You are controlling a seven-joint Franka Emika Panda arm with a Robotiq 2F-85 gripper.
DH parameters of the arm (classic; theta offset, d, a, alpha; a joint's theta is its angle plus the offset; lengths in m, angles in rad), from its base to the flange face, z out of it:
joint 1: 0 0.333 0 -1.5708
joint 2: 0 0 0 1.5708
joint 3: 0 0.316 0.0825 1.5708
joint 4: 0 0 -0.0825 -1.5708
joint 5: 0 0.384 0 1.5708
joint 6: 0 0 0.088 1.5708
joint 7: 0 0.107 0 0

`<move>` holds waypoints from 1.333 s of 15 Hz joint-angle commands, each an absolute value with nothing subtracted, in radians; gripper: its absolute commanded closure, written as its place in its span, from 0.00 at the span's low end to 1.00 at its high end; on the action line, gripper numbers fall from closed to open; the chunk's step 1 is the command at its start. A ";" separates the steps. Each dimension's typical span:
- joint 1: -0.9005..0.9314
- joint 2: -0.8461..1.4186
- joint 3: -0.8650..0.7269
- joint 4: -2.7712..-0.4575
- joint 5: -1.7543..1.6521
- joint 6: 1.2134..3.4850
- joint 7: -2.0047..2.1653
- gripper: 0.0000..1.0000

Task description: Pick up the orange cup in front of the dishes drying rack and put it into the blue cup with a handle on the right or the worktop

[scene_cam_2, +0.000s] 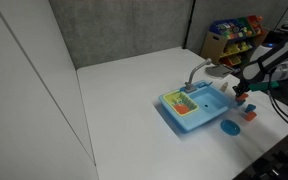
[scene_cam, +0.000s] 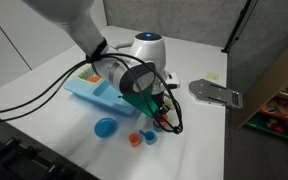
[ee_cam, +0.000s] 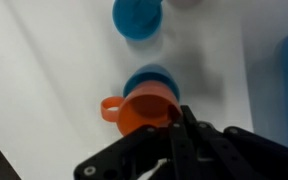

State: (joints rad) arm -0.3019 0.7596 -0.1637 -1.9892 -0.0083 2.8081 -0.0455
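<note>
1. In an exterior view, the gripper (scene_cam: 157,108) hangs low over the worktop (scene_cam: 44,115), just beside the light-blue sink set (scene_cam: 89,93). A flat blue plate (scene_cam: 105,127) lies near. The jaws are hidden here.
2. In an exterior view, the gripper (scene_cam_2: 244,97) sits past the sink set (scene_cam_2: 194,110), near the plate (scene_cam_2: 230,126). The cups are small but can be made out.
3. In the wrist view, the orange cup (ee_cam: 149,112) is round and orange-red, with a small loop handle on its side. The gripper (ee_cam: 177,122) has its jaws pressed together on the cup's rim. The cup overlaps the blue cup with a handle (ee_cam: 149,80) right behind it; contact between them cannot be told.
</note>
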 commanded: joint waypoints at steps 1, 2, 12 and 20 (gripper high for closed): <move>-0.328 0.773 -0.145 -1.965 0.011 2.814 -0.069 0.95; -0.330 0.766 -0.143 -1.971 0.013 2.814 -0.071 0.69; -0.281 0.640 -0.193 -2.038 -0.014 2.772 -0.045 0.01; -0.240 0.466 -0.179 -2.120 -0.017 2.655 -0.062 0.00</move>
